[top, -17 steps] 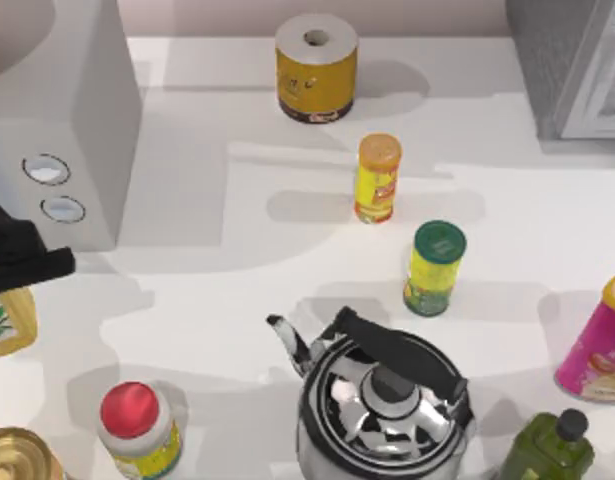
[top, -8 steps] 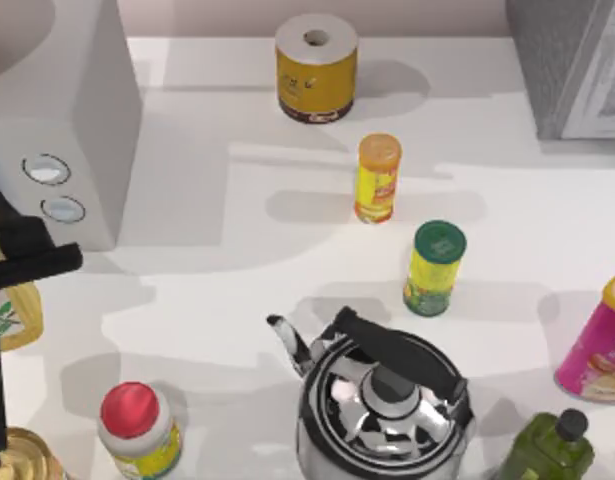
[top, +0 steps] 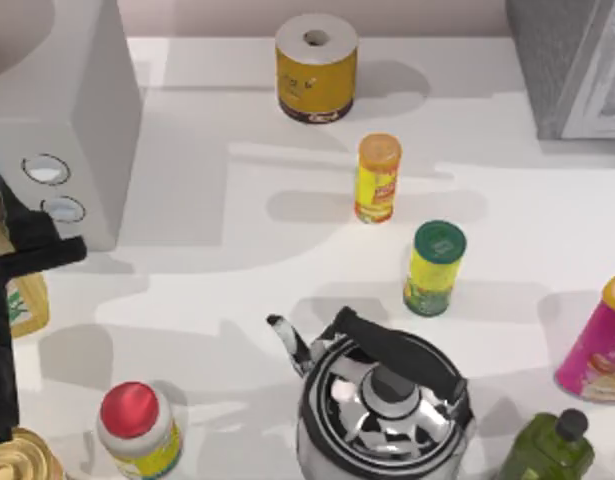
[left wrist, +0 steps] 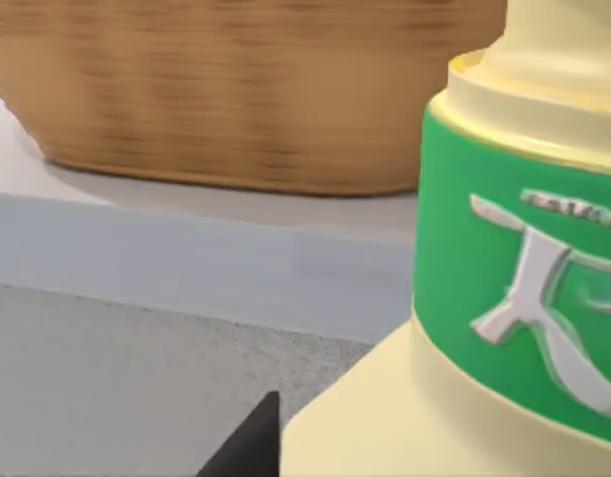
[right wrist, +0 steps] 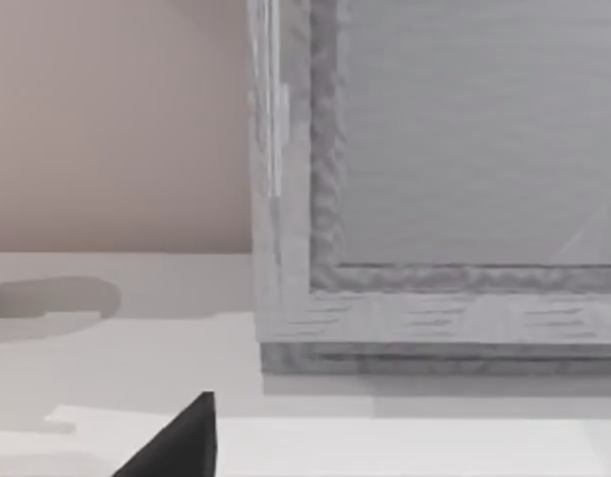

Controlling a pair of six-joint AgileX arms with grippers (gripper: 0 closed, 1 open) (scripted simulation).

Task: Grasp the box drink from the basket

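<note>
top view: my left gripper (top: 17, 262), a black assembly, sits at the far left edge of the white desk (top: 237, 270), just in front of a pale grey box with two round openings (top: 62, 120). directly beneath and beside it shows a small rectangular yellow carton with a paler face and a green mark, the box drink (top: 25, 305), partly covered by the arm. whether the fingers are spread or closed on the carton cannot be told. a round gold tin (top: 17, 462) shows its top at the lower left corner, apart from the carton.

left wrist view: the box drink (left wrist: 504, 278) looms very close, cream with a green band bearing a pale mark, and behind it stands the basket (left wrist: 235, 89) on a grey surface; one dark fingertip (left wrist: 247, 447) pokes in beside the carton.

elsewhere on the desk: a white jar with a red lid (top: 137, 428) near the tin, a shiny steel kettle with a black handle (top: 382, 395), a round yellow canister with an orange lid (top: 377, 178), a yellow canister with a green lid (top: 434, 268), a wide yellow tub with a white top (top: 316, 68), a pink canister (top: 595, 345) and a dark green bottle (top: 549, 450).

right wrist view: a grey framed cabinet (right wrist: 444, 189); a dark fingertip (right wrist: 176, 442) shows, its state untellable.
</note>
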